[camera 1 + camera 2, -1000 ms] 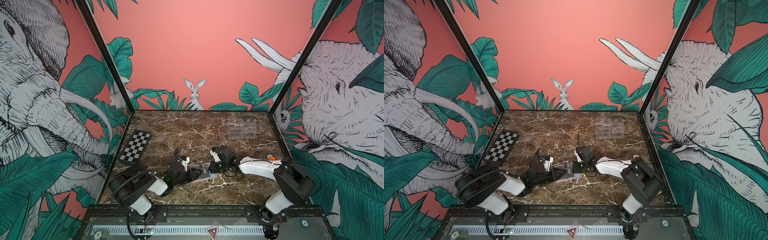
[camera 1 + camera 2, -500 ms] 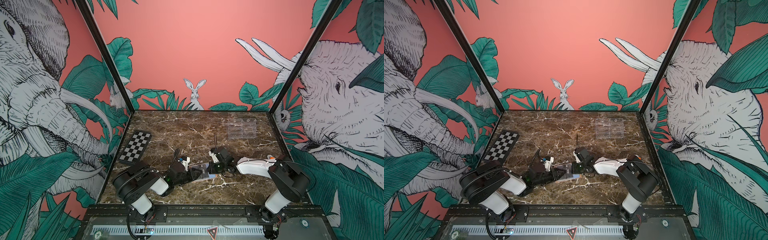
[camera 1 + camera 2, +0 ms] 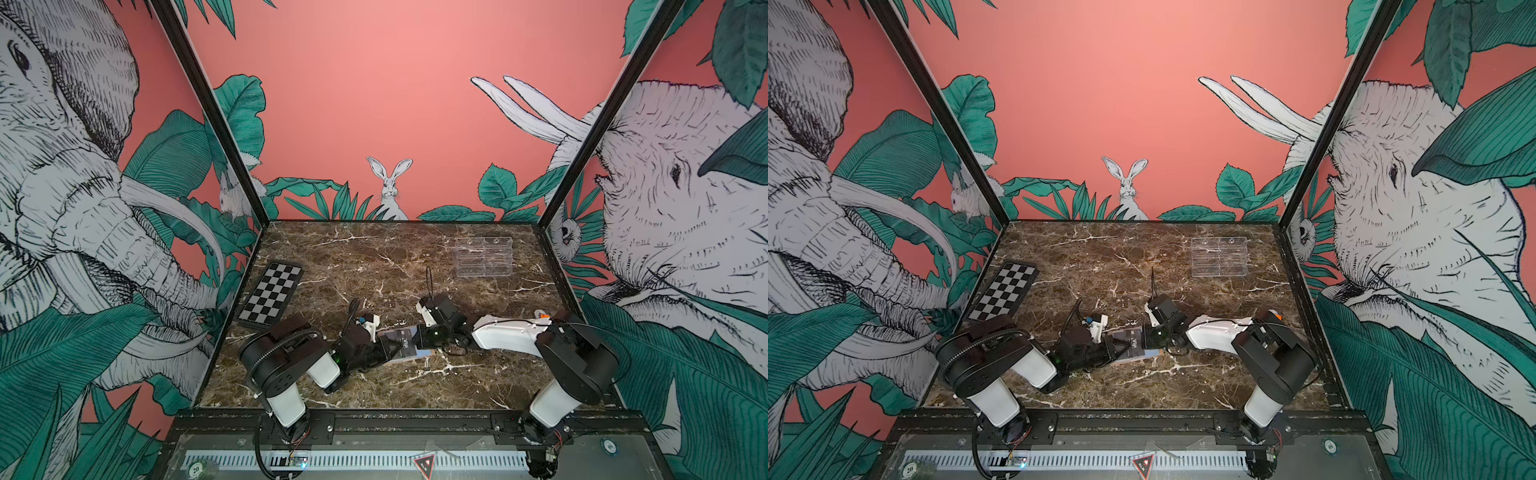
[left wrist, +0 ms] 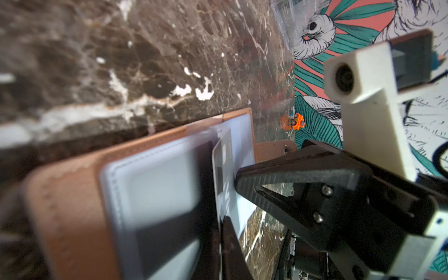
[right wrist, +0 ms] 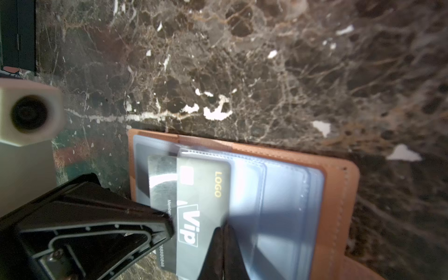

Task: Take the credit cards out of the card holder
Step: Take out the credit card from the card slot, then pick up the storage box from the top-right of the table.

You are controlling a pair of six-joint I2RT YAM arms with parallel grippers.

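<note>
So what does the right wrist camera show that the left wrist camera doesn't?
Only the right wrist view shows the face of the credit card, with white "Vip" and yellow "LOGO" lettering, and the left gripper pinching its edge. Only the left wrist view shows the right gripper, shut on a clear sleeve, the painted wall behind it and a small orange part; there the card appears almost edge-on. Both show the open tan card holder with its sleeves, lying on the marble table.
</note>
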